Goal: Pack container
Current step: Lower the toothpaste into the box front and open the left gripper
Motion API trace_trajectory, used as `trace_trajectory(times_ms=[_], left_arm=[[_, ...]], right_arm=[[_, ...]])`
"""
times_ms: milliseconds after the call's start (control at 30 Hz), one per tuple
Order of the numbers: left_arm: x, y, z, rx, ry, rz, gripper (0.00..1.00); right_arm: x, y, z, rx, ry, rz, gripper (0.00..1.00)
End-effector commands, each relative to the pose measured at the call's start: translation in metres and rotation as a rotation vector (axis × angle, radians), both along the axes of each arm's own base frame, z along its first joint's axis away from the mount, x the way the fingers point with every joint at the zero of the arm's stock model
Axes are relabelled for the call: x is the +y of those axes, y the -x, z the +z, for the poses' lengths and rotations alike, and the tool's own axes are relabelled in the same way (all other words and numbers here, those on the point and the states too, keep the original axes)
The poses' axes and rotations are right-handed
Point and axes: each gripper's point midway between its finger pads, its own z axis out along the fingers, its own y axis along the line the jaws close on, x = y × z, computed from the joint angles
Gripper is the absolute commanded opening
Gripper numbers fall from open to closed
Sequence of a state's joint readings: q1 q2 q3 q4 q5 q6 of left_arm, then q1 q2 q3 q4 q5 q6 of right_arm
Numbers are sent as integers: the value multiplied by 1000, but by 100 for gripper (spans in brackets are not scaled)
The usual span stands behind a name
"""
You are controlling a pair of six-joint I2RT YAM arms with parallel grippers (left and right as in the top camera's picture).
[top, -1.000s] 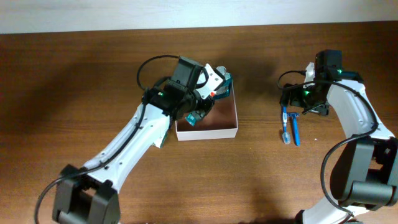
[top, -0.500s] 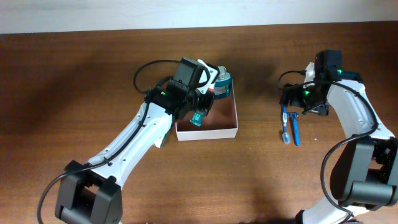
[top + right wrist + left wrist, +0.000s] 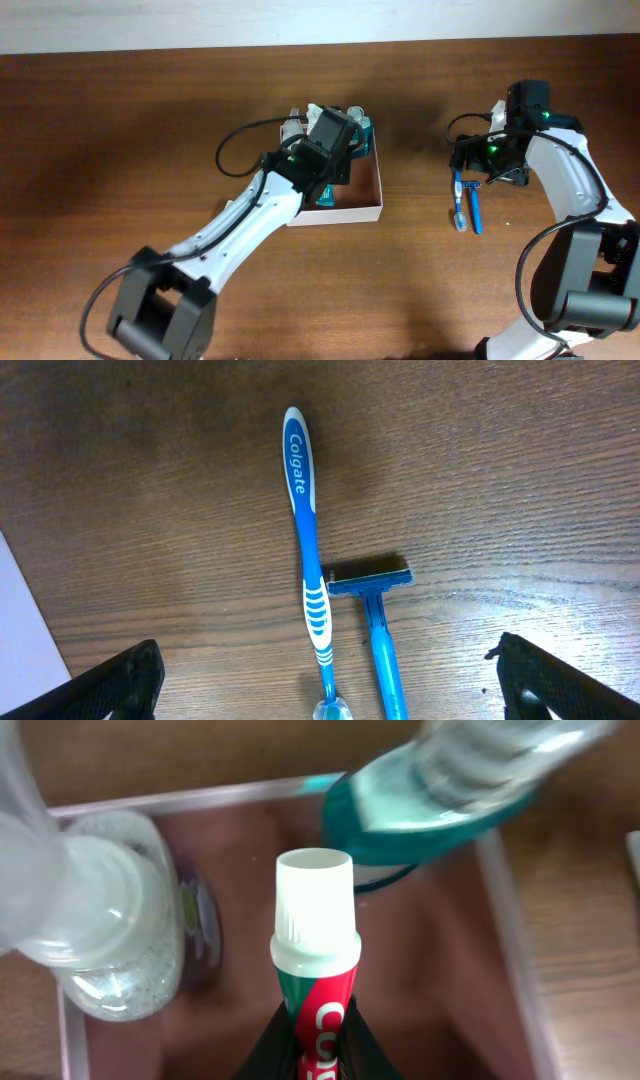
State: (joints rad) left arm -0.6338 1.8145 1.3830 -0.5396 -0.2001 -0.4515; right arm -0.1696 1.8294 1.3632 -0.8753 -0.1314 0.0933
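Left wrist view: our left gripper (image 3: pixel 312 1042) pinches a white-capped red toothpaste tube (image 3: pixel 315 950) over the square white-walled, reddish-brown container (image 3: pixel 200 798) at mid-table. Farther inside it stand a clear bottle (image 3: pixel 110 920) and a teal mouthwash bottle (image 3: pixel 440 800). Our right gripper (image 3: pixel 335 685) gapes wide above a blue toothbrush (image 3: pixel 305 530) and a blue razor (image 3: pixel 372 585).

The container (image 3: pixel 345 212) lay flat and open-topped near the middle of the table (image 3: pixel 120 150): square, shallow, thin white walls, reddish-brown inside.

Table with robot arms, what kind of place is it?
Likely a robot practice lab, not a bathroom: the left gripper holds toothpaste over a container; toothbrush and razor lie on a wooden table.
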Motion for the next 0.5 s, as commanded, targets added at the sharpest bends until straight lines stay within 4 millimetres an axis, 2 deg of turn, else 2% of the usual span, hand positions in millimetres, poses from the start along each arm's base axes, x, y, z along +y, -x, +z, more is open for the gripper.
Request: trace_trajectory(times_ms=[0, 167, 467], left_arm=[[2, -6, -18, 16, -27, 42, 1], [-1, -10, -31, 22, -32, 43, 1], [-3, -12, -37, 25, -33, 41, 0]], right_arm=[[-2, -4, 11, -32, 13, 6, 99], [-2, -4, 11, -32, 13, 6, 99], [-2, -4, 11, -32, 13, 6, 99]])
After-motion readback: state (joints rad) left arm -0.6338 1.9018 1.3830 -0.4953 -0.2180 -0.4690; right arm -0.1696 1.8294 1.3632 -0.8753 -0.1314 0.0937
